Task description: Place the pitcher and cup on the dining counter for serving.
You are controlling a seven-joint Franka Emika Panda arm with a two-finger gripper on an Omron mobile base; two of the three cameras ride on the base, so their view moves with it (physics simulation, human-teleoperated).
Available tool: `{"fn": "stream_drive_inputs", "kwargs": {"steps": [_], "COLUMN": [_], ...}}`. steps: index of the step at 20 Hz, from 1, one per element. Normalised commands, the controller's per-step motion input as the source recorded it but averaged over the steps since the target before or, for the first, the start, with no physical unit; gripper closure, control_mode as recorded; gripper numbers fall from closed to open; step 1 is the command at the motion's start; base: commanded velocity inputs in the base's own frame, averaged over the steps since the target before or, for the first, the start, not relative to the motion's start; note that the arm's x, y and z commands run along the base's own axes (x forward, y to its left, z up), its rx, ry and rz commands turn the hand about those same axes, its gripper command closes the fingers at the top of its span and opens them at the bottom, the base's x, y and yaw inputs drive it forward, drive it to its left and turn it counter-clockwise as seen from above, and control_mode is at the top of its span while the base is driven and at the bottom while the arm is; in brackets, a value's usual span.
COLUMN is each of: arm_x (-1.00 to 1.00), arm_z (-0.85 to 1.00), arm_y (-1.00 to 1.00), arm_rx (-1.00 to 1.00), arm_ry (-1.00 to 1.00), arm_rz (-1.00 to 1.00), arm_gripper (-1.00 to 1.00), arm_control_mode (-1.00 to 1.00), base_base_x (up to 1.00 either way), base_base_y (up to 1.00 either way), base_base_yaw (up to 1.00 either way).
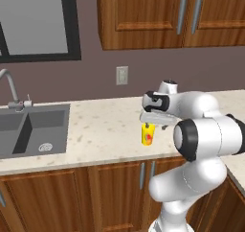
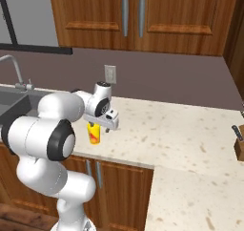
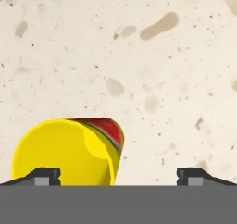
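Your gripper (image 3: 118, 176) poised directly above the yellow cup (image 1: 148, 134), jaws spread wide and empty, cup upright on the speckled sink-side counter (image 1: 100, 125).

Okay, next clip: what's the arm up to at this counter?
The white arm is reaching over the counter next to the sink, with its gripper hanging open just above a small yellow cup. The cup stands upright on the stone top and isn't gripped; in the hand view it sits toward one finger rather than centred between the two. Nothing has been picked up.
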Motion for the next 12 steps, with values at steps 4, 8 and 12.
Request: {"fn": "stream_drive_inputs", "kwargs": {"steps": [4, 8, 12], "arm_x": [0.00, 0.00, 0.00], "arm_z": [-0.23, -0.18, -0.22], "arm_y": [0.00, 0.00, 0.00], "arm_rx": [0.00, 0.00, 0.00], "arm_ry": [0.00, 0.00, 0.00], "arm_rz": [0.00, 0.00, 0.00], "arm_gripper": [-1.00, -1.00, -1.00], "arm_control_mode": [-1.00, -1.00, -1.00], "base_base_x": [0.00, 0.00, 0.00], "base_base_y": [0.00, 0.00, 0.00], "base_base_yaw": [0.00, 0.00, 0.00]}}
